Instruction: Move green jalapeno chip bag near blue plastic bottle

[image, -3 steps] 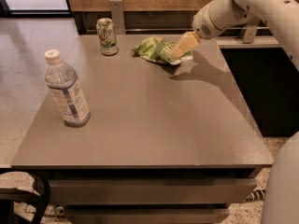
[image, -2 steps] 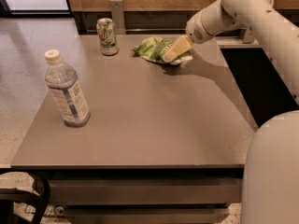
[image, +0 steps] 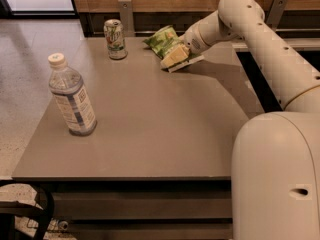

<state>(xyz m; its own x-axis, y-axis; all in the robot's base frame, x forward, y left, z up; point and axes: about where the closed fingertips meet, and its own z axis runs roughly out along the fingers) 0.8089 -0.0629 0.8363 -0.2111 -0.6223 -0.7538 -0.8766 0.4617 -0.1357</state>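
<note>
The green jalapeno chip bag (image: pixel 163 40) is at the far middle of the table, tilted up with its near end in my gripper (image: pixel 175 58). The gripper reaches in from the right and is closing on the bag's lower right edge, just above the tabletop. The blue plastic bottle (image: pixel 73 97) stands upright near the table's left edge, well to the left of the bag and nearer the camera. It has a white cap and a white-and-blue label.
A green-and-white soda can (image: pixel 115 39) stands at the far left of the table (image: pixel 160 129), just left of the bag. A wooden wall with metal brackets (image: pixel 126 11) runs behind the table. My arm and base (image: pixel 275 174) fill the right side.
My gripper has moved left onto the chip bag and is closing on it. The bag now stands tilted up instead of lying flat. The bottle and can have not moved.
</note>
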